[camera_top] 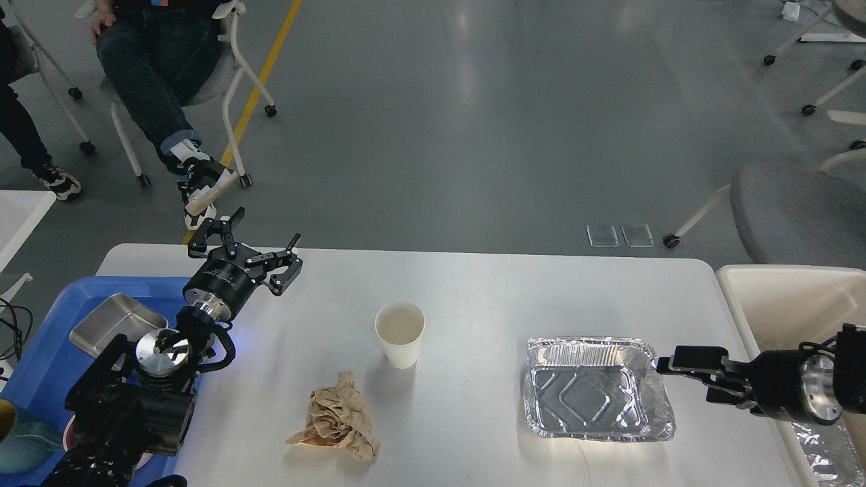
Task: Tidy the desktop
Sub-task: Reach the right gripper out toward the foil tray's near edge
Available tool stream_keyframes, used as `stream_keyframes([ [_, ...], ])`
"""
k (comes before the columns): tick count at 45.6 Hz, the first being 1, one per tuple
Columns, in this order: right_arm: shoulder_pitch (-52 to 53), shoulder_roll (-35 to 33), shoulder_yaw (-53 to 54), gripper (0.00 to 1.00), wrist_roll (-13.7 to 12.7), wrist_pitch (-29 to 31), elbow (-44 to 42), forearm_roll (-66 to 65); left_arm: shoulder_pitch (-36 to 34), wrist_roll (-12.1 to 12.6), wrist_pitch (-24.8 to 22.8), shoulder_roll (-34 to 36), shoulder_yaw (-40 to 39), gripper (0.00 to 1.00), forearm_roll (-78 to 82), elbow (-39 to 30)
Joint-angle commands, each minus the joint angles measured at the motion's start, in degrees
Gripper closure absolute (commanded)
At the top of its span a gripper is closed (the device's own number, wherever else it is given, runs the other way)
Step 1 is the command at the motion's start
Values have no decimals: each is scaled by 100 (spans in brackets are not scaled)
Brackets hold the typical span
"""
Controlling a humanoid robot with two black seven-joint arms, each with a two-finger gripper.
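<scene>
The desktop [473,297] fills the lower middle of the head view, its near edge cut off by the bottom of the frame; on it stand a paper cup [400,333], a crumpled brown paper [338,419] nearer the camera, and a foil tray [597,398] to the right. The left gripper [252,238] hangs above the far left corner of the desktop with its fingers spread apart, holding nothing; the arm below it covers part of the blue tray [40,352], where a steel dish [111,323] is partly in view and a teal cup [17,439] and a pink one are mostly hidden or cut by the edge. The right gripper [683,368] reaches in from the right, its tip at the foil tray's right rim; it is seen side-on and dark, its fingers spread apart and holding nothing, but whether it touches the rim cannot be told. A cream bin [778,297] sits at the right edge, cut off; crinkled foil [822,450] shows inside it, half hidden by the arm.
</scene>
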Motion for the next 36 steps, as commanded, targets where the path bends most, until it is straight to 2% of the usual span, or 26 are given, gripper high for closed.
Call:
stream_keyframes([
  [1, 22, 289, 21, 0, 15, 19, -1, -678, 9, 0, -18, 20, 0, 0, -1, 0],
  [12, 145, 641, 197, 0, 33, -16, -89, -952, 18, 0, -35, 47, 0, 0, -1, 0],
  [23, 162, 817, 232, 0, 516, -43, -335, -1074, 18, 0, -35, 38, 0, 0, -1, -8],
  [36, 180, 949, 302, 3, 604, -51, -326, -1294, 44, 0, -44, 47, 0, 0, -1, -8],
])
